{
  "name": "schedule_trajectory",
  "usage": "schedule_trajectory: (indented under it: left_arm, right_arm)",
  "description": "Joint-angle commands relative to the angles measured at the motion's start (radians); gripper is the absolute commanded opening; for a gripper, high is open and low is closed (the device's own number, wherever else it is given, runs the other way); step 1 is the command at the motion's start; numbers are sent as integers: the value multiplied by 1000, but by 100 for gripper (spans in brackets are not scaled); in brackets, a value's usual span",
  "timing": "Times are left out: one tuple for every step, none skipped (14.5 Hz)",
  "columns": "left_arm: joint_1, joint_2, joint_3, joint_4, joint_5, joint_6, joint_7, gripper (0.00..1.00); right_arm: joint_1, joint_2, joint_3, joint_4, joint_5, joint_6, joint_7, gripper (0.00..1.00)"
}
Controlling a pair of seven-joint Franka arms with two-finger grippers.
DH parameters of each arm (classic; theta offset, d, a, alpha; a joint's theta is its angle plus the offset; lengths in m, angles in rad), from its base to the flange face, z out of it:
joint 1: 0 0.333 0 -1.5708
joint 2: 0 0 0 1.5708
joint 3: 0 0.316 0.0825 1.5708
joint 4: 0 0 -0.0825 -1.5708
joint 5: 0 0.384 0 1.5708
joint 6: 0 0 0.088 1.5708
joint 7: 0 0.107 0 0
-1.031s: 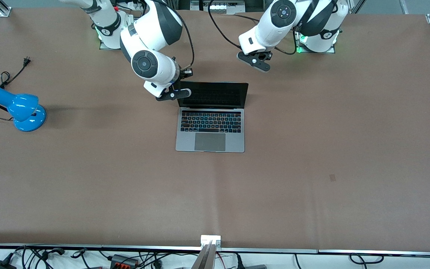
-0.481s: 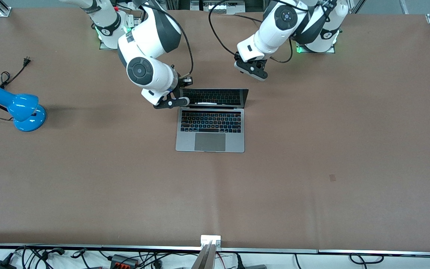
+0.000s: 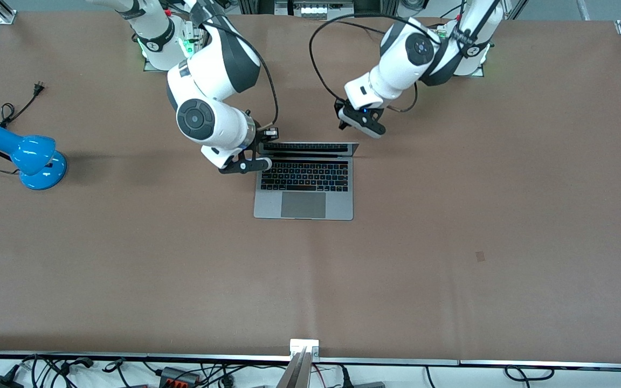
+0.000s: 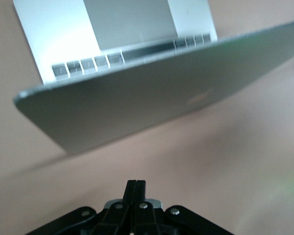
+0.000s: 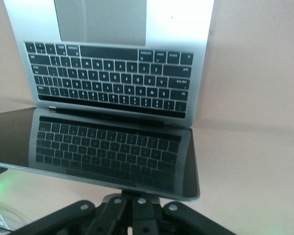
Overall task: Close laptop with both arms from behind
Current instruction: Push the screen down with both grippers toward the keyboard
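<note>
The silver-grey laptop (image 3: 304, 203) lies at mid-table with its lid (image 3: 308, 148) nearly upright behind the black keyboard. My right gripper (image 3: 260, 152) is shut and presses on the lid's top edge at the corner toward the right arm's end. In the right wrist view the dark screen (image 5: 108, 147) mirrors the keys and covers my right gripper's (image 5: 137, 197) tips. My left gripper (image 3: 356, 127) is shut and empty, just by the lid's other corner, apart from it. In the left wrist view my left gripper (image 4: 135, 188) points at the lid's grey back (image 4: 152, 98).
A blue desk lamp (image 3: 25, 156) with a black cord (image 3: 16, 110) stands toward the right arm's end of the table. The brown table (image 3: 450, 242) stretches wide nearer the front camera. Cables lie along the front edge (image 3: 181, 372).
The lid has tipped forward from leaning back to nearly upright, pushed by my right gripper. My left gripper has come down and closer to the lid's other corner.
</note>
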Motion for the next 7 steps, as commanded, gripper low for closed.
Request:
schedule_trajectory:
  left_arm:
    - [22,91,5,76,-18,44,77,1]
    - [39,102,12,91,-16,44,100,1]
    - [44,122,15,100,-16,44,114,1]
    - [45,130,17,114,-16,44,126,1]
    - [48,141,22,129,-16,44,136,1]
    - [52,163,26,151,-15,44,140,1]
    - [52,179,28,161,-15,44,148,1]
  right_arm:
    - [-21,57,3,76,18,-3,0,0]
    - [-25,71,3,90,19,-1,0,0]
    - [-25,87,3,110,12,-1,0,0]
    - [-35,106,1,131,11,-1,0,0]
    - [-49,130,3,159,11,-1,-1,0]
    - [-57,156,3,188,11,-1,-3,0]
    - [-58,182,3,215,9,-1,-3,0]
